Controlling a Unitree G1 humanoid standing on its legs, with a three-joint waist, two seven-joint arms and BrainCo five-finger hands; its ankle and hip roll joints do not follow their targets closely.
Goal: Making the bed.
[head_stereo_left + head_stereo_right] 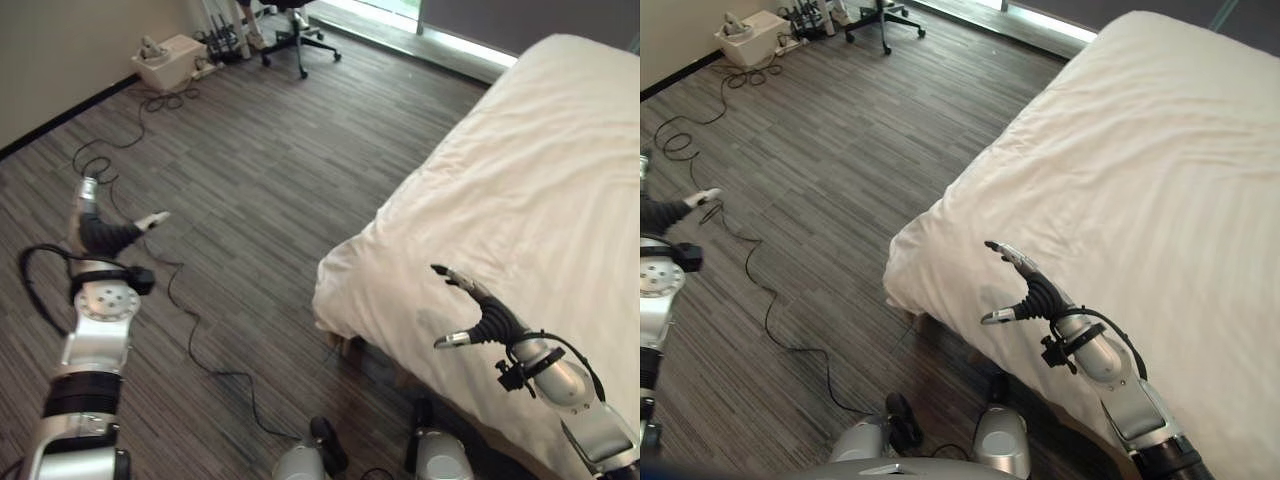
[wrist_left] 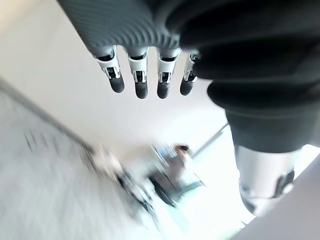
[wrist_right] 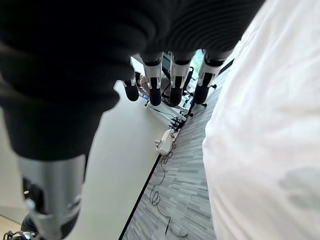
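Over the near corner of the bed [image 1: 520, 180], at about four o'clock in the head views, the right hand [image 1: 1025, 285] hangs with fingers straight and thumb spread, grasping nothing. It sits just above the duvet [image 1: 1140, 170] without clearly touching it, probably poised to come down and smooth or take hold of the cloth. The duvet already covers the mattress from the corner at six o'clock up toward one o'clock, with soft wrinkles across it and its edge draped over the side facing the floor [image 1: 250, 130]. At nine o'clock the left hand [image 1: 100, 232] is held out over the floor, well apart from the bed, fingers relaxed and empty (its wrist view shows them straight, with nothing between them). That arm is moving fast. Far off at eleven o'clock stand a white box [image 1: 168, 60] against the wall and an office chair [image 1: 295, 30], both clear of the work. What remains, by my judgement, is smoothing and squaring the near corner.
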